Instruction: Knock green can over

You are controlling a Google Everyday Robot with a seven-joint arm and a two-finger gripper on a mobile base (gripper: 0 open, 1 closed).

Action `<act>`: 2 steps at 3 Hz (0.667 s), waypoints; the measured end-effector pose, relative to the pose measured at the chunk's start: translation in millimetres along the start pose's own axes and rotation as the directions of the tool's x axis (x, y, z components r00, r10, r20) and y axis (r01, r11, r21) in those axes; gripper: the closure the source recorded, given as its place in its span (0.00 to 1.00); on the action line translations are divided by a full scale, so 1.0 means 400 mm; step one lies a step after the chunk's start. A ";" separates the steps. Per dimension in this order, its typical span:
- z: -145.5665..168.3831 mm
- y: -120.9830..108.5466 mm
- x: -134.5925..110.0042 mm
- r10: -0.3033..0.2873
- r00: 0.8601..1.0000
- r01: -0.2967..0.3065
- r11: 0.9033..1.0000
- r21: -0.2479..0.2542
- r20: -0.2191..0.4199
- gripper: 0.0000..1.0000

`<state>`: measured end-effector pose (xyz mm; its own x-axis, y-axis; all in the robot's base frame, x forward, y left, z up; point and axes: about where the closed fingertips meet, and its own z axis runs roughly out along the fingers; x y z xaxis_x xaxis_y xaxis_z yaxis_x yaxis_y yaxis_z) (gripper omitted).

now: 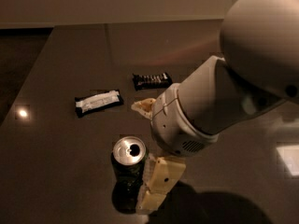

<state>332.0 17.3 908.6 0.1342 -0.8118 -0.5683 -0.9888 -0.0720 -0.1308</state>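
Can (129, 158) upright on table (56, 59). My claw (156, 188) low, at can's 4 o'clock, right against its side. Claw wide open. White wrapper (98, 102) at can's 11 o'clock, dark wrapper (150, 80) at 1 o'clock, both apart from can.

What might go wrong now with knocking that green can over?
The end effector hangs low, close beside the upright green can. A low push may just slide it across the glossy table rather than tipping it. The can looks opened, so any leftover drink might spill.
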 end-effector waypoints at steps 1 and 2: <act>0.037 0.004 -0.016 0.000 1.000 0.000 1.000 0.007 0.017 0.00; 0.055 0.006 -0.020 0.005 1.000 -0.005 1.000 0.014 0.028 0.14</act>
<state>330.1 36.4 895.0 0.1314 -0.7955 -0.5915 -0.9884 -0.0595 -0.1396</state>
